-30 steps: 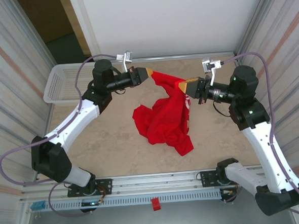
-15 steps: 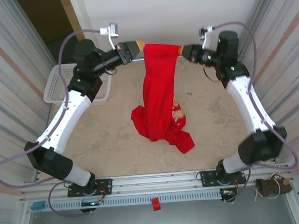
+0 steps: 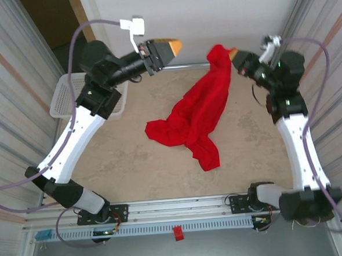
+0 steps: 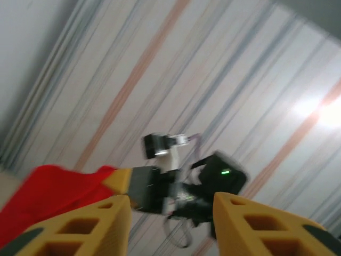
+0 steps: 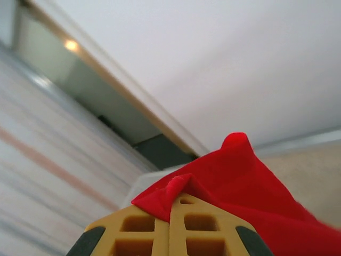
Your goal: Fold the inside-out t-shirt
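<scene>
The inside-out t-shirt (image 3: 194, 116) is bright red and hangs in a slanting rope from my right gripper (image 3: 234, 55) down to a crumpled heap on the table. That gripper is raised at the back right, shut on the shirt's upper edge. In the right wrist view its yellow fingers (image 5: 213, 224) meet, with a fold of the shirt (image 5: 234, 176) pinched at the right gripper (image 5: 169, 210) tips. My left gripper (image 3: 176, 46) is raised at the back, left of the shirt, open and holding nothing. In the left wrist view the left gripper (image 4: 170, 221) has a wide gap, and the shirt (image 4: 48, 192) shows beyond it.
A white mesh basket (image 3: 63, 98) sits at the table's left edge, partly under the left arm. A white wall closes the back and striped panels close both sides. Bare tan tabletop (image 3: 121, 166) lies in front of the shirt heap.
My left gripper has opened and let go of the shirt. The cloth stretched between both grippers now hangs from the right one alone, sagging to the table. The right gripper moved a little right.
</scene>
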